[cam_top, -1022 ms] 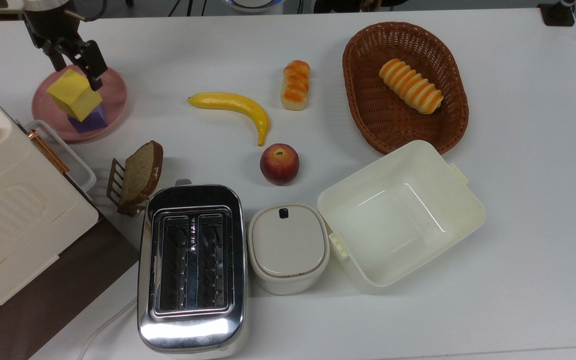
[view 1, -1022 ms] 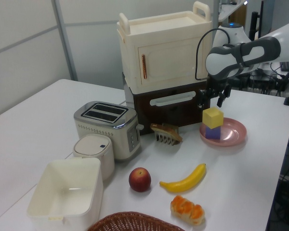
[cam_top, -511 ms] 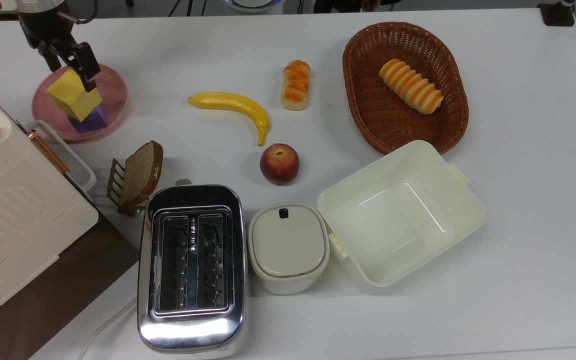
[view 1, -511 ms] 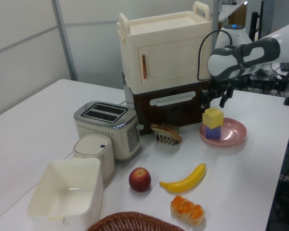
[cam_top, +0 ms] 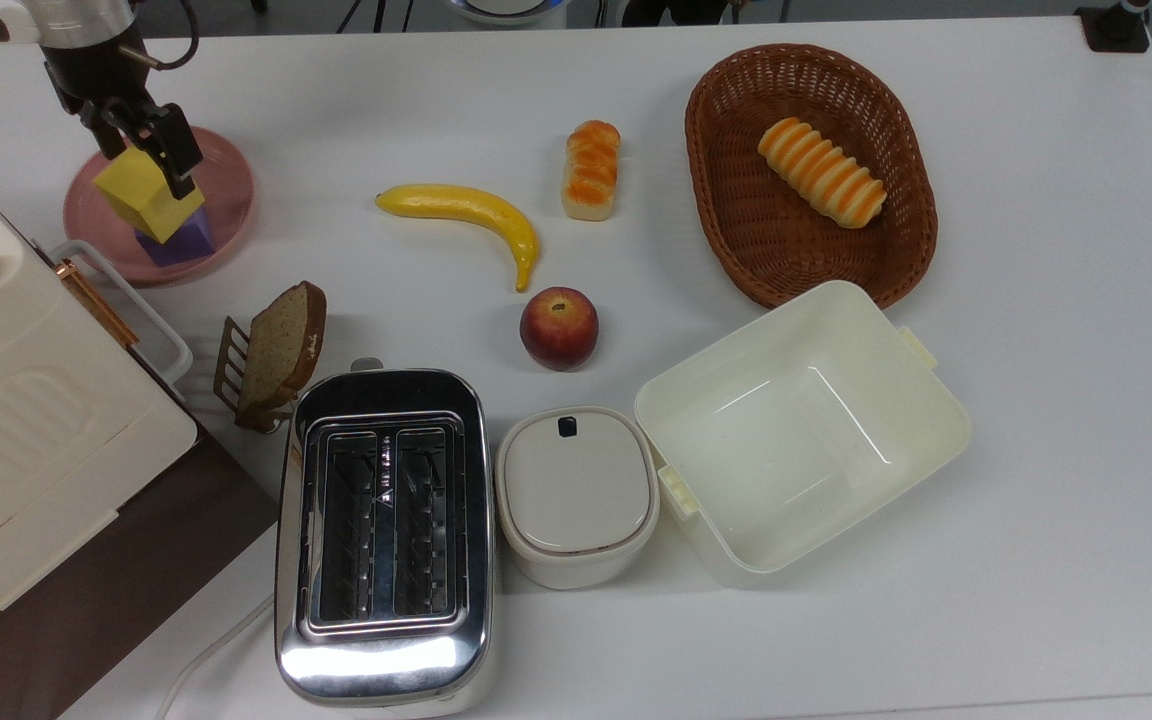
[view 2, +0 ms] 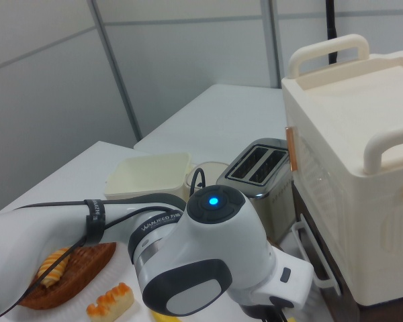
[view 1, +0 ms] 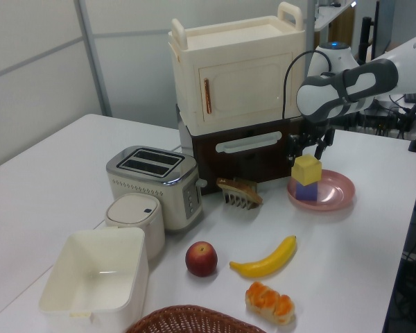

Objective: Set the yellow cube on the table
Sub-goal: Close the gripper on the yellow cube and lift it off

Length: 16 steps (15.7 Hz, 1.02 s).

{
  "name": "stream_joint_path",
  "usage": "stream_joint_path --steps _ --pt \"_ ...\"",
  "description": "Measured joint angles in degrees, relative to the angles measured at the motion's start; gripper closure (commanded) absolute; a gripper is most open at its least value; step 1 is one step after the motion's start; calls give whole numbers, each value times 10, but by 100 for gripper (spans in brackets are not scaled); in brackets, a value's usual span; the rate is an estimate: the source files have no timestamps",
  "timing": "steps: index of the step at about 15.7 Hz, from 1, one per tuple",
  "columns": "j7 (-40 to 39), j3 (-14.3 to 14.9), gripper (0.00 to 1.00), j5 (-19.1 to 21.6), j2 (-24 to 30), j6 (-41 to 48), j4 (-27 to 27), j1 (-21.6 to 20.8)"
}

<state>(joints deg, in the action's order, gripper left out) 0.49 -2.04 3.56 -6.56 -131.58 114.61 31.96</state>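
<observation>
Top view: the yellow cube [cam_top: 143,193] sits stacked on a purple cube [cam_top: 186,236] on the pink plate [cam_top: 226,200], not yet on the table [cam_top: 1036,400]. The gripper [cam_top: 144,137] hangs directly over it, jaws spread to either side of the cube's upper edge. Left view: the gripper [view 1: 307,145] hovers just above the yellow cube [view 1: 306,169], fingers parted, so a straight descent should bracket it.

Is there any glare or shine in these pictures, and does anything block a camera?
In the top view, the chrome toaster reflects a bright patch along its front edge and the cream plastic box shows thin highlights; in the right view, the robot arm sits close to the camera, hiding the table behind it.
</observation>
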Motion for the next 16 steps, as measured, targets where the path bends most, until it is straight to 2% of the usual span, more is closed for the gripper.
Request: stream_joint_path --steps 16 --pt "0 4 0 0 -1 -11 0 2"
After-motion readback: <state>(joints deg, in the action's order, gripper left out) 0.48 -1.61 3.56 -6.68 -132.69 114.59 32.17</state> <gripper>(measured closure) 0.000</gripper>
